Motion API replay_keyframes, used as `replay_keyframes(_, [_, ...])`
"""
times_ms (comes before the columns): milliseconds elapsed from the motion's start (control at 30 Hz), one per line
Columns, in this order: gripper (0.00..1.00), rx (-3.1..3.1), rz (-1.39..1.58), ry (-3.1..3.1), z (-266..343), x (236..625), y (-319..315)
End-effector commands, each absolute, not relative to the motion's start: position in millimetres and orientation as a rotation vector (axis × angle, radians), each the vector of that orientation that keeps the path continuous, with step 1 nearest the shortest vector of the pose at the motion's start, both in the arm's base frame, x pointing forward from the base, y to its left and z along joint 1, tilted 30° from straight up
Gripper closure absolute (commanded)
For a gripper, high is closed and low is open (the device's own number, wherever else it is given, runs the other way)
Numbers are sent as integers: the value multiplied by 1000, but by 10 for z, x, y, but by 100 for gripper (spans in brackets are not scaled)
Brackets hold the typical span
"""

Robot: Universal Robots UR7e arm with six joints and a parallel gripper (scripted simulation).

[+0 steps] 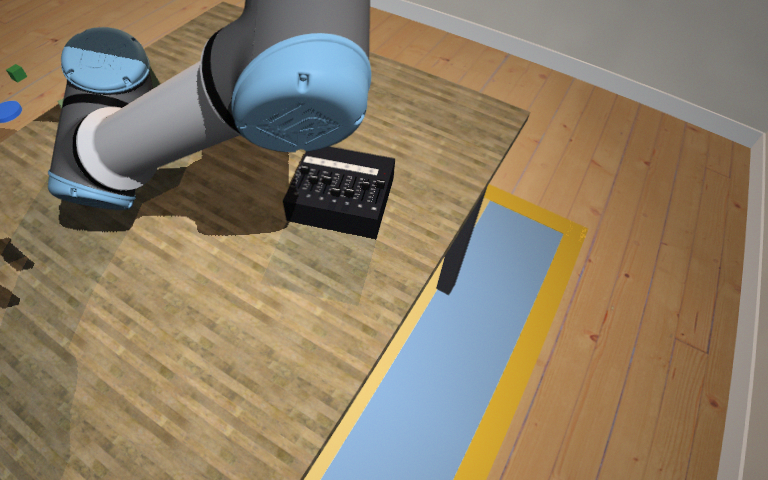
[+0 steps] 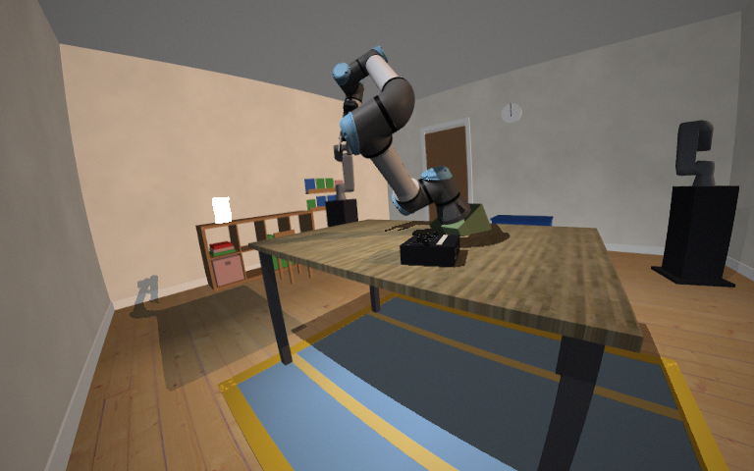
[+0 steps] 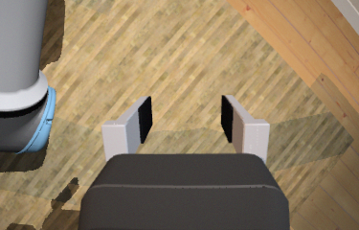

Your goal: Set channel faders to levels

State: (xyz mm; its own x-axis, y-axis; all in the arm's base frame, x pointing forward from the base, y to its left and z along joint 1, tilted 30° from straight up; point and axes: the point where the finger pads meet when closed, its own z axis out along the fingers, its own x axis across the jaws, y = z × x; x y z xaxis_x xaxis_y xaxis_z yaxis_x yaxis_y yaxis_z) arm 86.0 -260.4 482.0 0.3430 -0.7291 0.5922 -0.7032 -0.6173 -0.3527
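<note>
Tool (image 3: 185,119) spread wide, gripping nothing, high over bare bench (image 3: 176,57); lighting desk (image 1: 340,193) upright on bench near its edge.

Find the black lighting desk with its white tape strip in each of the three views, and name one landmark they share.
Top: black lighting desk at centre, beside the arm's blue-capped elbow.
Exterior: on the table's near half, before the arm's base.
Wrist: not in it; only the open pincer.
Shared landmark: the wooden plank table.

A blue rug (image 2: 369,373) is laid under the tabletop (image 2: 515,280); a clock (image 2: 511,112) is hung beside the door (image 2: 448,157)
</note>
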Motion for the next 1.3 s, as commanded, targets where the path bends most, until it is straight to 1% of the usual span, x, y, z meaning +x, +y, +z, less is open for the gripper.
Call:
replay_keyframes(0, [0, -2546, -1152, 1358, 4822, 857, -2604])
replay_keyframes(1267, [0, -2549, -1120, 1332, 4774, 908, -2570])
